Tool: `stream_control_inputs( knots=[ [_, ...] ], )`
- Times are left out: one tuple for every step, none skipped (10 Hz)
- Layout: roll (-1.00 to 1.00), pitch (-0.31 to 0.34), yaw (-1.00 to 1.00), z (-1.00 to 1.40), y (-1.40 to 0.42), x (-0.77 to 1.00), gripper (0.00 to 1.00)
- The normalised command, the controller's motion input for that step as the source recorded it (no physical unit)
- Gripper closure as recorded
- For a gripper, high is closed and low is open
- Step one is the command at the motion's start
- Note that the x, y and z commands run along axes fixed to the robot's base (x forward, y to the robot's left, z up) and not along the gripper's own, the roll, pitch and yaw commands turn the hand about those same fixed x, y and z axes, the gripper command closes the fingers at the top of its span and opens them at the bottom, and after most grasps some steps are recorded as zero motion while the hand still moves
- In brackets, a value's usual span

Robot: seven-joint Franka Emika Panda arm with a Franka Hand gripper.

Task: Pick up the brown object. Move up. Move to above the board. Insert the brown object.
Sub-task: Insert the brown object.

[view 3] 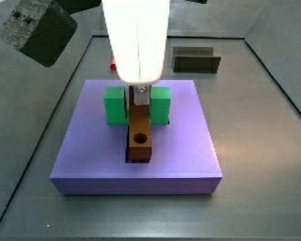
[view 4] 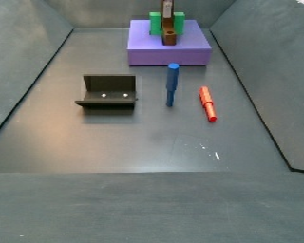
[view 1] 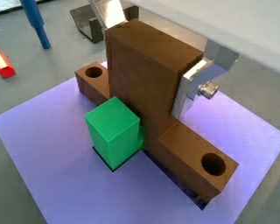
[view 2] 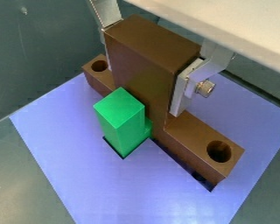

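Observation:
The brown object (view 1: 149, 79) (view 2: 149, 74) lies along the central slot of the lavender board (view 1: 60, 175) (view 2: 73, 166), with round holes at both ends of its low bar and an upright block in its middle. My gripper (view 1: 146, 61) (view 2: 147, 52) is shut on that upright block, one silver finger (view 1: 192, 87) pressed against each side. A green block (view 1: 113, 127) (view 2: 122, 118) stands right beside the bar. In one side view the gripper (view 3: 139, 94) (view 4: 166, 14) comes straight down onto the brown object (view 3: 140, 141) (view 4: 170, 36) on the board (view 3: 90, 151) (view 4: 148, 52).
On the grey floor in front of the board stand a dark olive open box (view 4: 107, 92) (view 3: 198, 61), a blue bar (view 4: 173, 84) (view 1: 35, 22) and a small red bar (view 4: 208, 103) (view 1: 0, 59). Sloping grey walls ring the floor.

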Motion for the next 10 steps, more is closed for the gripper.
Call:
stream_control_inputs(
  knots=[
    [0.05,0.000,0.00,-0.19,0.00,0.16,1.00],
    [0.07,0.000,0.00,-0.19,0.00,0.18,1.00],
    [0.06,0.000,0.00,-0.20,0.00,0.14,1.00],
    [0.06,0.000,0.00,-0.19,0.00,0.13,1.00],
    [0.04,0.000,0.00,-0.19,0.00,0.07,1.00],
    [0.02,0.000,0.00,-0.23,0.00,0.01,1.00],
    [0.00,0.000,-0.01,-0.25,0.00,0.00,1.00],
    [0.00,0.000,-0.09,-0.11,0.00,0.00,1.00],
    [0.00,0.000,-0.11,-0.10,0.00,0.00,1.00],
    [0.00,0.000,-0.11,-0.08,0.00,0.00,1.00]
  ],
)
